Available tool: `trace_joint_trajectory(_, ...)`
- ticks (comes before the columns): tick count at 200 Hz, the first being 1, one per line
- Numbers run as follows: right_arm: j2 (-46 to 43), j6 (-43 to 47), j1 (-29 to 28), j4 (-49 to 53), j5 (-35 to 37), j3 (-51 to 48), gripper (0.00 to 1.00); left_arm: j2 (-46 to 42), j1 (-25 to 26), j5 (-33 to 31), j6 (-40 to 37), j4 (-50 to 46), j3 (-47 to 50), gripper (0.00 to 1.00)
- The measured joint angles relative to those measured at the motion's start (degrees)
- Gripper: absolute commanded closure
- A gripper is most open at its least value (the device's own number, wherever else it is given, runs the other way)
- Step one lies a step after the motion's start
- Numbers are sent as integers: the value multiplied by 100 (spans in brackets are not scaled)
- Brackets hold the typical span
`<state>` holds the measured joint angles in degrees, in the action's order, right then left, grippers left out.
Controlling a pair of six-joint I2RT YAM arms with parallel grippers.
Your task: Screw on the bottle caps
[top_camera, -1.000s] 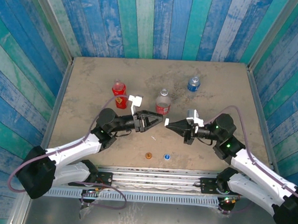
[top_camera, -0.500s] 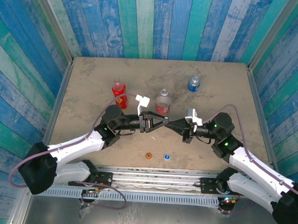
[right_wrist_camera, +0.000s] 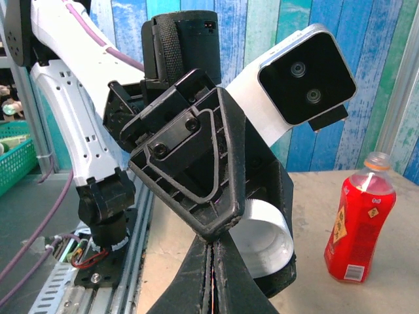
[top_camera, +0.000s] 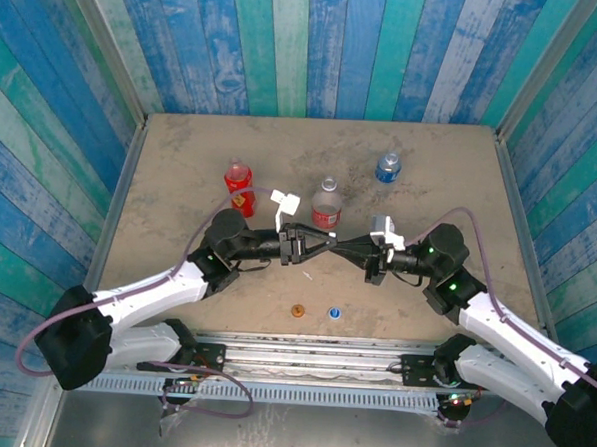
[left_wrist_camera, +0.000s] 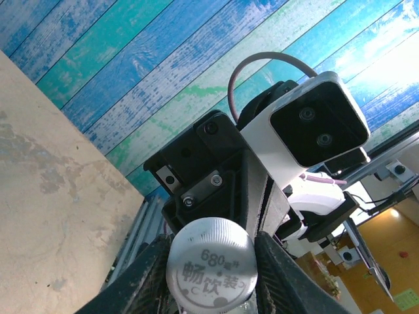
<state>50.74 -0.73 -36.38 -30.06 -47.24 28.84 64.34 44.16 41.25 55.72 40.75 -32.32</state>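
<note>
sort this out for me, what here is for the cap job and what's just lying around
For the job:
white cap, gripped
orange cap
blue cap
red bottle
red-label bottle
blue-label bottle

Lying about:
white scrap

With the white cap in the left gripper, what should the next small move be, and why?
Probably open the right gripper a little. The left gripper is shut on the white cap, and the right's shut tips still pinch the rim, in the way of carrying the cap to the clear bottle.
</note>
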Motion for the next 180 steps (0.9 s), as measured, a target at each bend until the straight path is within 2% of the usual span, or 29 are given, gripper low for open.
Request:
trace_joint_trajectory(48, 4, 37, -4, 48, -13, 17, 87, -33, 0, -24, -61, -57, 0, 77)
trace_joint_trajectory(85, -2, 105, -4, 129, 63, 20, 75, -87, -2, -50, -66, -98, 0, 77)
trace_joint_trajectory(120, -114, 186, -11, 356, 179, 20, 59, -101, -2, -138, -105, -203, 0, 75)
trace_joint_trajectory(145, -409, 201, -24, 612, 538, -15, 48, -131, 0, -166, -236, -247, 4, 73)
trace_joint_trajectory(180, -1119, 160, -20, 1058, 1333, -229, 42, -356, 0, -378, -743, -616, 2, 74)
